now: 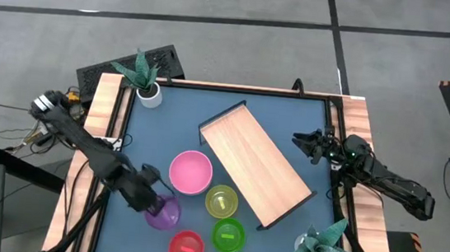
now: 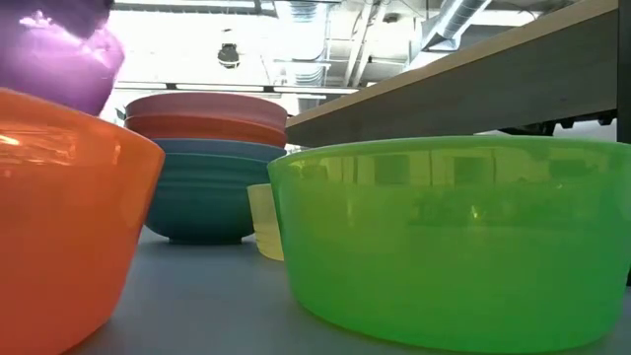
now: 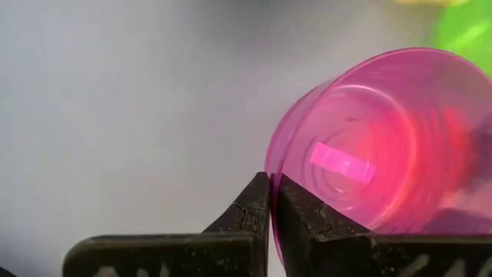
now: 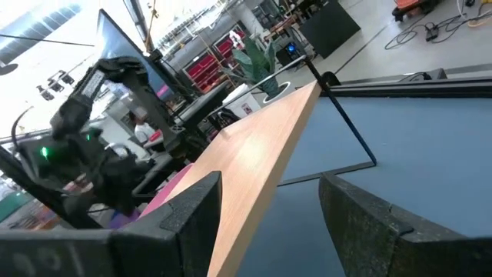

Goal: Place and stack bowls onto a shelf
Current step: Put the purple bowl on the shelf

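Two potted plants occupy opposite table corners, one point(image 1: 143, 77) at the far left, one point(image 1: 325, 247) at the near right; the shelf point(image 1: 254, 166) lies diagonally at table centre, its light wood top bare; the pink bowl point(image 1: 191, 172), yellow-green bowl point(image 1: 221, 201), green bowl point(image 1: 228, 235) and red bowl point(image 1: 187, 247) cluster just beside its near-left edge; the left gripper point(image 3: 270, 201) is clenched on the rim of the translucent purple bowl point(image 1: 164, 211), tilted; the right gripper point(image 4: 265, 211) is released, near the shelf's right edge; blue tabletop point(image 1: 167, 125) lies free at far left.

Overhead camera looks straight down; the low one sits level among the bowls point(image 2: 454, 237), both showing them
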{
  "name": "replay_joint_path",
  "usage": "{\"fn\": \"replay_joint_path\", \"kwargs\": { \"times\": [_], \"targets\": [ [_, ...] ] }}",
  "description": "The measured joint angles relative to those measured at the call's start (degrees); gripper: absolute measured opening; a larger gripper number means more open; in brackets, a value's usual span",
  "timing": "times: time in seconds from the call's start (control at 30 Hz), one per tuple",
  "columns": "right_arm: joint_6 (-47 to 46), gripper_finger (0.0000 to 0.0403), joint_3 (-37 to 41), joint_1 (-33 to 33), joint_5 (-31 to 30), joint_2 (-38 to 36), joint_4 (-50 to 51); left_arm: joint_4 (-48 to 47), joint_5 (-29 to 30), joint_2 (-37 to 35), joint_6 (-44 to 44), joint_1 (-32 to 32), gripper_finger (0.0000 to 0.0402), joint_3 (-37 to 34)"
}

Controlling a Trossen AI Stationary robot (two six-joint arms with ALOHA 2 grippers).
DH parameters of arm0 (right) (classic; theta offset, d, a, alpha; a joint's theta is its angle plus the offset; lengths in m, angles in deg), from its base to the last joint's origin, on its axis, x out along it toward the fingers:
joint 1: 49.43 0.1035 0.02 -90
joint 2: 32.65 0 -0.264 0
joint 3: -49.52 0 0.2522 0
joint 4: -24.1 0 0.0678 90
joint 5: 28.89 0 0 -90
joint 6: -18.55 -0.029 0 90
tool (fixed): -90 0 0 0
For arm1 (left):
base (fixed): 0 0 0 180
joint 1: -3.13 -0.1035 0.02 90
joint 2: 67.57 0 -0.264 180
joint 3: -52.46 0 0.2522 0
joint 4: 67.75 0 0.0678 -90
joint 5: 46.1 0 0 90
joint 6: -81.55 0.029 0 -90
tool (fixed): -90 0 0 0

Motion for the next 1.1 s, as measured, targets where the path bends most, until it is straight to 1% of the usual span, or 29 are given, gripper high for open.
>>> {"fn": "replay_joint_path", "kwargs": {
  "times": [0.07, 0.13, 0.2, 0.27, 0.33, 0.4, 0.5, 0.6, 0.7, 0.8, 0.93, 1.0, 1.1],
  "targets": [
    [0.00, 0.0245, 0.00, 0.00, -0.04, 0.00, 0.00, -0.42, 1.89, -4.50, -4.94, -0.37, 0.0000, 0.00],
    [0.00, 0.0245, 0.00, 0.00, -0.04, 0.00, 0.00, -0.54, 5.60, -8.75, -9.64, -1.33, 0.0000, 0.54],
    [-0.02, 0.0245, 0.00, 0.00, -0.04, 0.00, 0.00, -0.49, 11.45, -12.15, -11.60, -2.67, 0.0000, 2.03],
    [-0.06, 0.0245, 0.00, 0.00, -0.04, 0.00, 0.00, -0.24, 17.97, -14.65, -11.39, -4.60, 0.0000, 4.16],
    [-0.07, 0.0245, 0.00, 0.00, -0.06, 0.00, 0.00, -0.24, 22.96, -15.85, -7.97, -7.53, 0.0000, 7.19],
    [-0.07, 0.0245, 0.00, 0.00, -0.06, 0.00, -0.02, -0.25, 26.32, -15.98, -2.23, -11.39, 0.0000, 10.69],
    [-0.17, 0.0245, 0.00, 0.00, -0.07, 0.00, -0.01, -0.07, 27.07, -14.29, 8.05, -18.28, 0.0000, 16.42],
    [-0.22, 0.0245, 0.00, 0.00, -0.07, 0.00, -0.02, -0.10, 23.81, -10.77, 18.67, -25.51, 0.0000, 22.19],
    [-0.24, 0.0245, 0.00, 0.00, -0.07, 0.00, -0.02, -0.16, 17.28, -6.38, 27.13, -32.28, 0.0000, 27.87],
    [-0.23, 0.0245, 0.00, 0.00, -0.07, 0.00, -0.04, -1.25, 9.01, -1.36, 35.47, -38.62, 0.0000, 32.74],
    [-0.24, 0.0245, 0.00, 0.00, -0.07, 0.00, -0.04, -6.37, -1.12, 5.71, 44.39, -45.80, 0.0000, 38.38],
    [-0.23, 0.0245, 0.00, 0.00, -0.07, 0.00, -0.04, -9.05, -4.73, 9.17, 48.35, -48.83, 0.0000, 40.57],
    [-0.22, 0.0245, 0.02, 0.00, -0.08, -0.01, -0.04, -11.57, -8.43, 14.27, 53.45, -52.43, 0.0000, 43.21]
  ]
}}
